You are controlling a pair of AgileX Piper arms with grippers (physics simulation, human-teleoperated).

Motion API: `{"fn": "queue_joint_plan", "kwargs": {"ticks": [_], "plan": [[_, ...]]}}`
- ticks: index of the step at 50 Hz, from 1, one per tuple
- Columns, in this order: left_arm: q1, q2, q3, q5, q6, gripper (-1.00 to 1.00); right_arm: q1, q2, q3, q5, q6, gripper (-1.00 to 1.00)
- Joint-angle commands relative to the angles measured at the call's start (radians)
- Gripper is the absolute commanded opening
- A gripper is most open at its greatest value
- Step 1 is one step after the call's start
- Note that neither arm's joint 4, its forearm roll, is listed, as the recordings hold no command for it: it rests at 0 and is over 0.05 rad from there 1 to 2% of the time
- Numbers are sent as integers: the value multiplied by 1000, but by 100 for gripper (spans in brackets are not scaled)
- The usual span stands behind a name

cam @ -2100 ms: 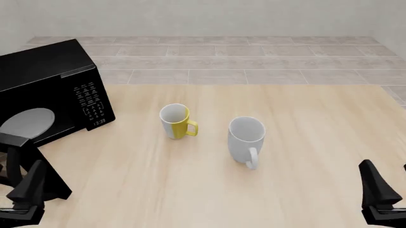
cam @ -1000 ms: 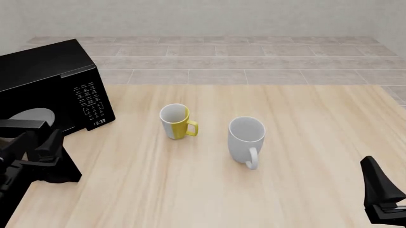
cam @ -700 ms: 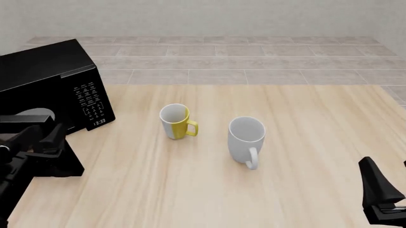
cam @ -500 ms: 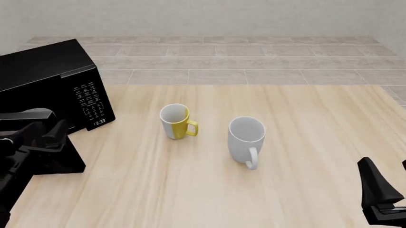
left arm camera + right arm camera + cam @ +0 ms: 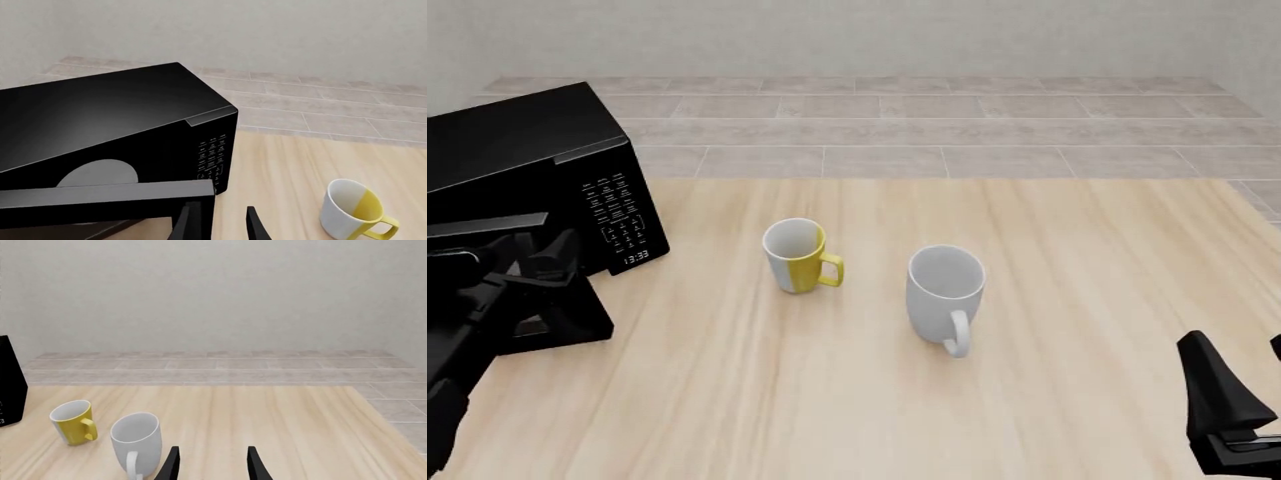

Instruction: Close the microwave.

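The microwave [image 5: 521,160] is a glossy black box at the table's far left, with its button panel [image 5: 621,215] facing the mugs. Its door [image 5: 100,200] stands partly open, and the grey turntable [image 5: 97,175] shows above the door's top edge. My left gripper [image 5: 547,272] is open, right at the door's free end, with one finger [image 5: 190,225] against the door's outer face. My right gripper [image 5: 1244,378] is open and holds nothing, low at the near right edge of the table, far from the microwave.
A yellow and white mug [image 5: 798,256] stands mid-table just right of the microwave. A larger white mug [image 5: 945,296] stands to its right. Both show in the right wrist view, yellow mug [image 5: 73,421] and white mug [image 5: 137,441]. Tiled floor and a wall lie beyond the table.
My left gripper has moved forward toward the microwave, swinging the door further shut; the turntable no longer shows in the front view. The right gripper has barely moved.
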Motion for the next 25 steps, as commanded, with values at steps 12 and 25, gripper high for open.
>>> {"fn": "queue_joint_plan", "kwargs": {"ticks": [12,25], "plan": [[79,192,-138,37,51,100,8,3,-13,4,4,100],[105,214,-191,66,65,100,14,2,-9,5,15,100]]}}
